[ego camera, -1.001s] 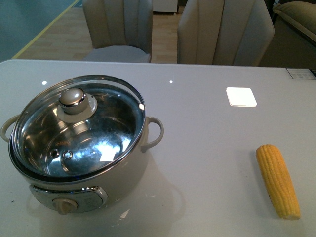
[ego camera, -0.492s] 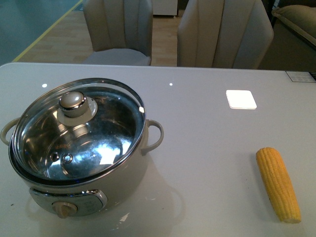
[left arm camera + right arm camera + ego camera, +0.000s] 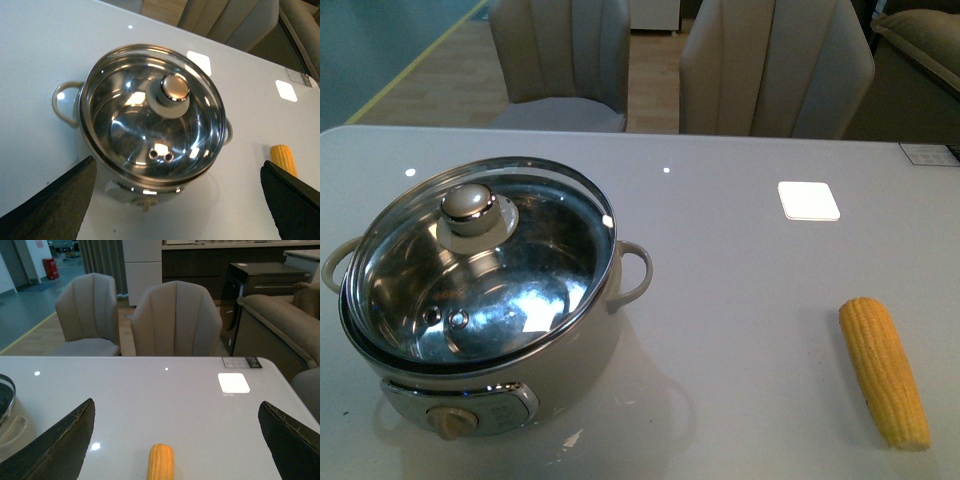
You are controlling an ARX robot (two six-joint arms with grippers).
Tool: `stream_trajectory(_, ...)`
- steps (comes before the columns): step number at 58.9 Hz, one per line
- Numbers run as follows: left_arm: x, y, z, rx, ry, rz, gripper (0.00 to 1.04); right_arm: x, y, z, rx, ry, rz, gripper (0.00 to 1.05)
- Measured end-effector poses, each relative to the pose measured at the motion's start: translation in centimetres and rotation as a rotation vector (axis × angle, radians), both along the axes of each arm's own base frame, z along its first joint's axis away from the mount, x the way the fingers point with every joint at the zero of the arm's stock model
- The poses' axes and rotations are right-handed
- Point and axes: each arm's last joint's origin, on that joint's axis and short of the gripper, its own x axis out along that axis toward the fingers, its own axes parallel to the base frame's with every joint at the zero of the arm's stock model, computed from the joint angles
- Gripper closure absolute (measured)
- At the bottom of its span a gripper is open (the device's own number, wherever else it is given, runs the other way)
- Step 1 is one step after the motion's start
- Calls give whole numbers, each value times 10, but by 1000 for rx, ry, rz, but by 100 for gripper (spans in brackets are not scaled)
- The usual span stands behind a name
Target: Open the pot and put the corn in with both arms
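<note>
So, the table (image 3: 740,300) is big and pale, and the pot (image 3: 585,355) sits on its left side, close to me. Its glass lid (image 3: 490,280) is on, with the round knob (image 3: 470,205) on top toward the far side. The corn (image 3: 883,372) lies flat on the right side, well apart from the pot. Its long way runs from near to far, tilted a little, with the thin end nearer me.

I think the lid has to come off first. The left gripper (image 3: 177,162) is still short of the pot, up on its near side, and the knob (image 3: 173,90) shows between its two fingers (image 3: 55,205), so the left arm is the near one for the lid. Its fingers are spread wide and touch nothing.

The right gripper (image 3: 176,402) is up over the right side of the table. The corn (image 3: 160,462) lies below it, between its fingers, with its end pointing at the camera. So the right arm is nearer the corn. Its fingers are also spread wide and hold nothing.

I see no arm in the front view.
</note>
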Motion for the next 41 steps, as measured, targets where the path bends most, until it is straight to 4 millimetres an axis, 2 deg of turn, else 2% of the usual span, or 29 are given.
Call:
stream_trajectory(11, 47, -28, -3, 80, -29, -45, 7, 0, 0, 0, 0, 0, 0, 9)
stream_trajectory(19, 81, -47, -16, 134, -42, -76, 7, 0, 0, 0, 0, 0, 0, 9)
stream_trajectory(27, 106, -54, -41, 166, -9, -49, 7, 0, 0, 0, 0, 0, 0, 9)
stream_trajectory(41, 132, -57, -69, 236, 19, -24, 7, 0, 0, 0, 0, 0, 0, 9)
